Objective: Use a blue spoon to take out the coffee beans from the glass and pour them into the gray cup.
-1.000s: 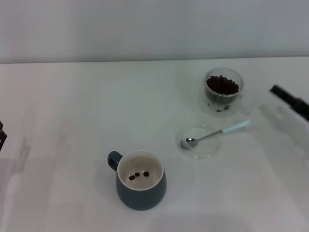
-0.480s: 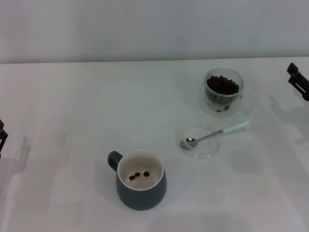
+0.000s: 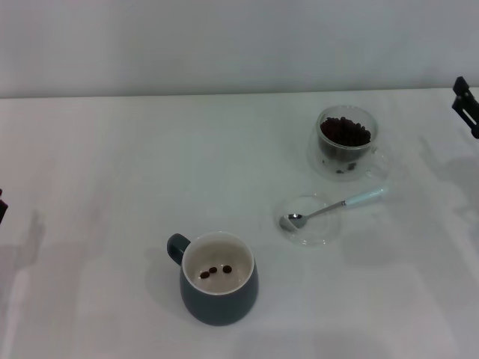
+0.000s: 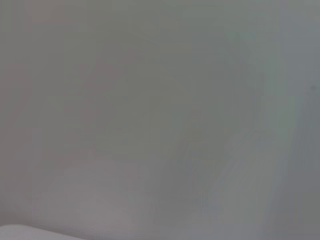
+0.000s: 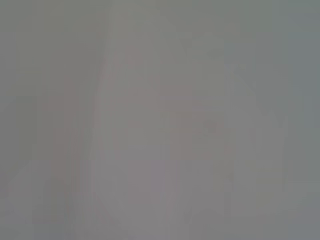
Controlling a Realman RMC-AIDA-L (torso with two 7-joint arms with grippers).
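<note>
The blue spoon (image 3: 334, 207) lies bowl-down in a shallow glass dish (image 3: 308, 219) near the glass (image 3: 346, 140), light, stiff and slippery, so I'd pinch its pale handle; my right end effector (image 3: 465, 105) sits far right, fingers unreadable.

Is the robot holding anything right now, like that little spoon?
Nothing is held. The blue spoon lies on the glass dish, untouched. The right tool sits at the table's far right edge, the left tool at the left edge.
</note>
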